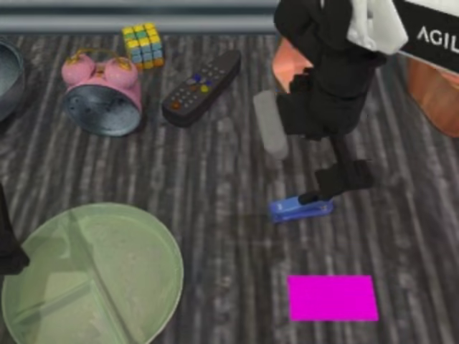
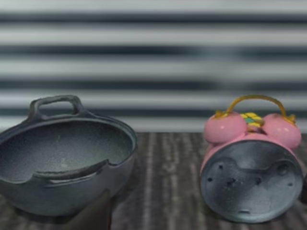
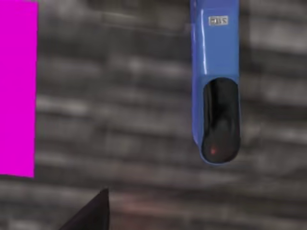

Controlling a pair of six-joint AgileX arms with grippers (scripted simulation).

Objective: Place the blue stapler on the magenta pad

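Right gripper (image 1: 324, 192): my right arm reaches down from the top right of the table, and its dark fingers hang at the right end of the blue stapler (image 1: 301, 208). Whether they are parted, closed or touching the stapler, I cannot tell; in the right wrist view only one dark fingertip (image 3: 91, 213) shows, apart from the stapler.

Blue stapler: lies lengthwise on the striped grey table (image 1: 215, 186), right of centre. The right wrist view shows its black top piece at one end and a small label on the blue body (image 3: 216, 52).

Magenta pad (image 1: 332, 297): flat on the table near the front edge, in front of the stapler and apart from it, with bare table between them. Nothing rests on it. In the right wrist view it appears as a magenta strip (image 3: 18, 88) at the frame's edge.

Left arm: parked at the left edge of the table; only a dark part of it (image 1: 8, 244) shows in the top view.

Other items:
- Green divided plate (image 1: 90, 276), front left.
- Pink alarm clock (image 1: 102, 93), back left, lying with its grey back showing (image 2: 252, 179).
- Colour cube (image 1: 143, 44), behind the clock.
- Dark remote control (image 1: 201, 87), back centre.
- Grey bar (image 1: 270, 123), part of my right gripper.
- Dark two-handled pot (image 2: 64, 155), at the far left edge.
- Copper-coloured object (image 1: 434, 97), back right, partly hidden by my arm.
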